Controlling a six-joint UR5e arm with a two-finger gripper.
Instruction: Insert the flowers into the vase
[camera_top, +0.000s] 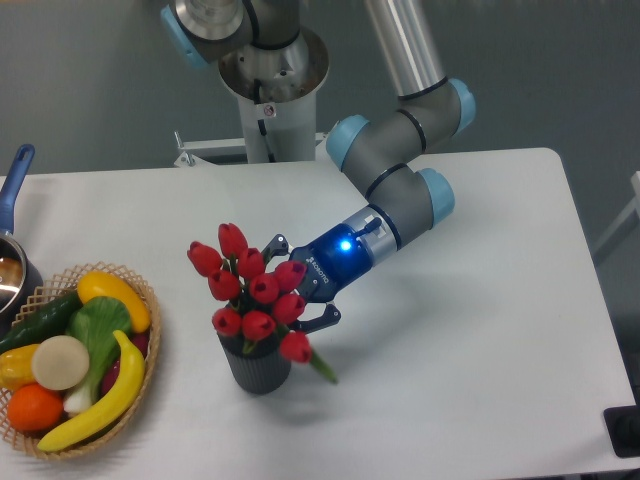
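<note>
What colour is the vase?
Dark grey, with vertical ribs; the only camera view shows it, under the red flowers.

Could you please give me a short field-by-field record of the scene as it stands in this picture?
flowers: red tulip bunch, seated in the vase mouth, leaning left
vase: dark grey ribbed cylinder, upright on the white table
gripper: right behind the bunch, fingers spread; contact with the flowers not discernible
wicker basket: left of the vase, apart from it, holding fruit and vegetables
pot: at the left edge
</note>
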